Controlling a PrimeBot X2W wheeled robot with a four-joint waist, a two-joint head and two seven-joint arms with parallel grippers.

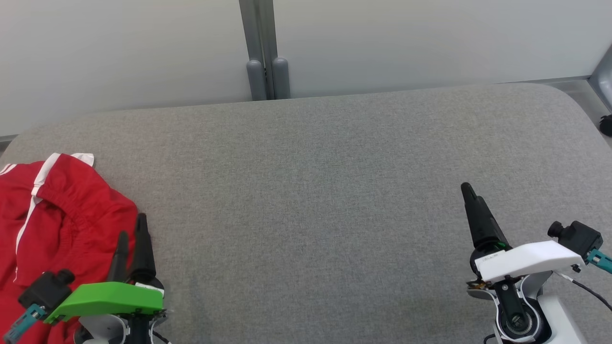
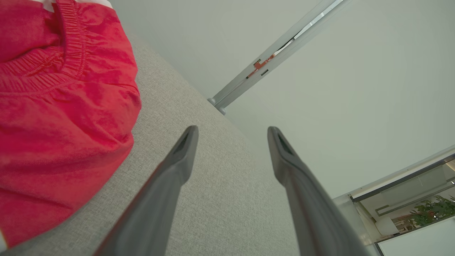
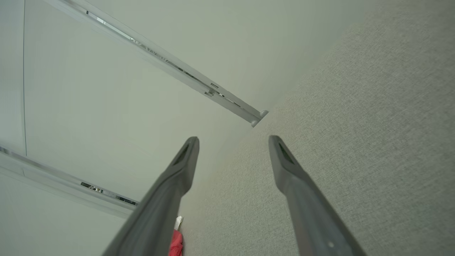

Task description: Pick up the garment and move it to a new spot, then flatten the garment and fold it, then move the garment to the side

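Red garment (image 1: 57, 224) with white stripes lies crumpled on the grey surface (image 1: 315, 191), lower left of the frame. Left tool (image 1: 132, 227) is released and empty, just beside the garment's right edge. Right tool (image 3: 233, 138), lower right, is likewise released, well apart from it.

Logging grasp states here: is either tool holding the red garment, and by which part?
Nothing is held. The left tool is open beside the red garment; the right tool is open, far from it.
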